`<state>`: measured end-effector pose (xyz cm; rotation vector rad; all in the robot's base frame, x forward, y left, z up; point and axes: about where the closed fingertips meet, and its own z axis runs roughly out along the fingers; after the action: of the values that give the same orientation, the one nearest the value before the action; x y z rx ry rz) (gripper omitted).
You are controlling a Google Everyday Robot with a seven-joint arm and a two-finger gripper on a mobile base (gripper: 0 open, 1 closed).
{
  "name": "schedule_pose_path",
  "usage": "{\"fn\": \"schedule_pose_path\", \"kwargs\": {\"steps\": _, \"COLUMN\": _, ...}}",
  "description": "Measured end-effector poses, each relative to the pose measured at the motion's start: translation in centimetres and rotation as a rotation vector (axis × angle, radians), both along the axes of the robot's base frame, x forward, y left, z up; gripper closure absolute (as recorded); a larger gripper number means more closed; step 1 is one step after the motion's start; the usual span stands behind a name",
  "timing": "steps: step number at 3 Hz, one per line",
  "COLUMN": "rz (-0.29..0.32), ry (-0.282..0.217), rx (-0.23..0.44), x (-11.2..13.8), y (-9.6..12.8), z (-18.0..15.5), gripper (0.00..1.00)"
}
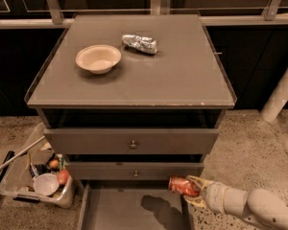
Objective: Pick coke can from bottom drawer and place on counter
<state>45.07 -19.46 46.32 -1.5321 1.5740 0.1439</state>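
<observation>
The coke can (182, 186) is red, lies sideways and is held in my gripper (193, 189), which is shut on it at the right side of the open bottom drawer (129, 210). The can hangs above the drawer's grey floor and casts a dark shadow there. My pale arm (249, 206) comes in from the lower right. The counter (182, 75) is the wide grey-brown cabinet top above the two upper drawers (132, 142).
A beige bowl (98, 58) and a crumpled silver packet (140, 43) sit at the back of the counter. A clear bin of clutter (36, 178) stands on the floor at the left. A white post (281, 92) leans at the right.
</observation>
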Motion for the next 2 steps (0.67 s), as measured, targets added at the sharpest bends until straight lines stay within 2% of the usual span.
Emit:
{"fn": "schedule_pose_path", "kwargs": {"steps": 1, "rz": 0.034, "ry": -0.069, "rx": -0.042, "x": -1.9, "y": 0.0, "z": 5.2, "gripper": 1.0}}
{"fn": "schedule_pose_path", "kwargs": {"steps": 2, "rz": 0.089, "ry": -0.088, "rx": -0.05, "x": -3.1, "y": 0.5, "z": 8.9, "gripper": 1.0}}
